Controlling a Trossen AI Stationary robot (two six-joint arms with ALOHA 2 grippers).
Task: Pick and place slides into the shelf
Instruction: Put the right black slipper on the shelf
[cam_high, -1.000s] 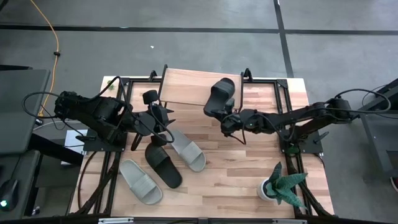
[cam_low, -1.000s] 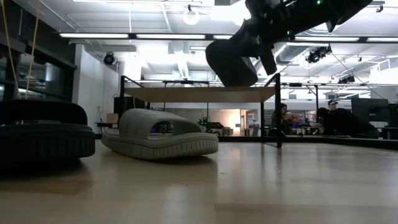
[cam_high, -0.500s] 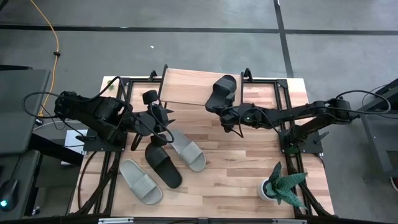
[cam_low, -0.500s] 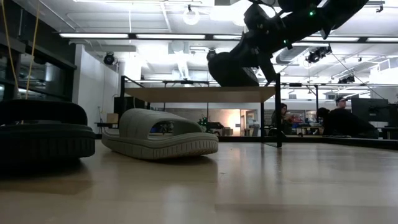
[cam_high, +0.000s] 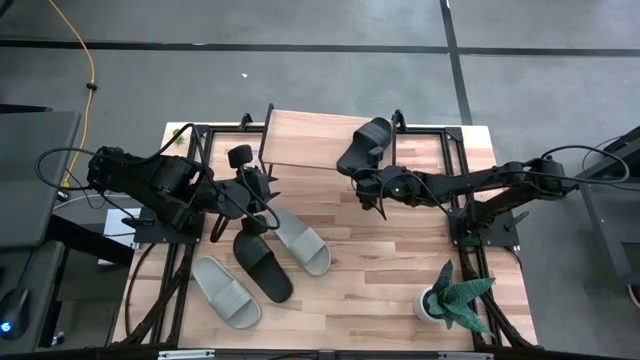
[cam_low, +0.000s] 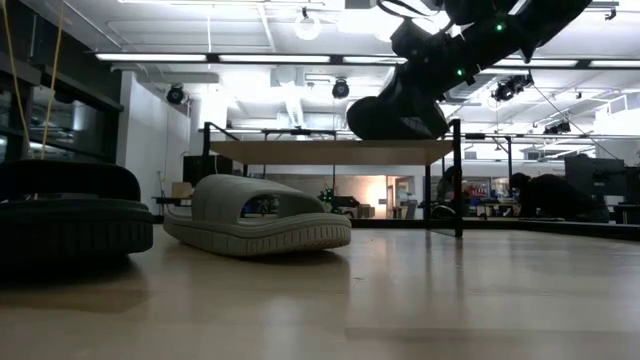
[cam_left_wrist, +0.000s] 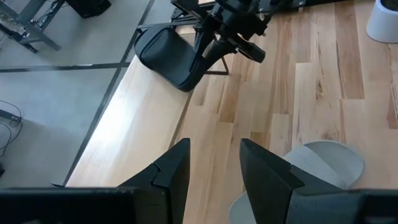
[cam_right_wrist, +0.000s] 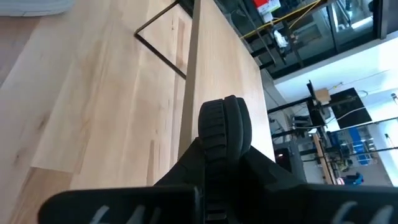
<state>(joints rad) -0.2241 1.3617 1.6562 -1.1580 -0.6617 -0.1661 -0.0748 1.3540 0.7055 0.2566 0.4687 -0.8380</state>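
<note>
My right gripper (cam_high: 366, 181) is shut on a black slide (cam_high: 366, 143) over the right end of the shelf (cam_high: 310, 140), a light-wood board on thin black legs. In the low view the black slide (cam_low: 395, 115) sits just at the shelf board (cam_low: 300, 151). One black slide (cam_high: 262, 263) and two pale slides (cam_high: 300, 240) (cam_high: 226, 290) lie soles down on the tabletop. My left gripper (cam_left_wrist: 214, 168) is open and hovers near the shelf's left end, above the closer pale slide (cam_left_wrist: 323, 158). My right gripper pinches the black slide's near end (cam_right_wrist: 224, 127) between its two fingers, coming level from the table's near right side and lying along the slide. The slide points away toward the far edge. Whether its underside touches the shelf board I cannot tell.
A potted plant (cam_high: 450, 297) stands near the table's near right corner. Black frame rails (cam_high: 455, 170) run along both sides of the tabletop. Bare wood lies between the slides and the plant. People sit in the room beyond the table (cam_low: 545, 195).
My right gripper has carried the black slide toward the table's far right, over the shelf's right end, and lowered it. The slide has tipped from hanging steeply to lying nearly level at the board. The shelf has shifted slightly to the right.
</note>
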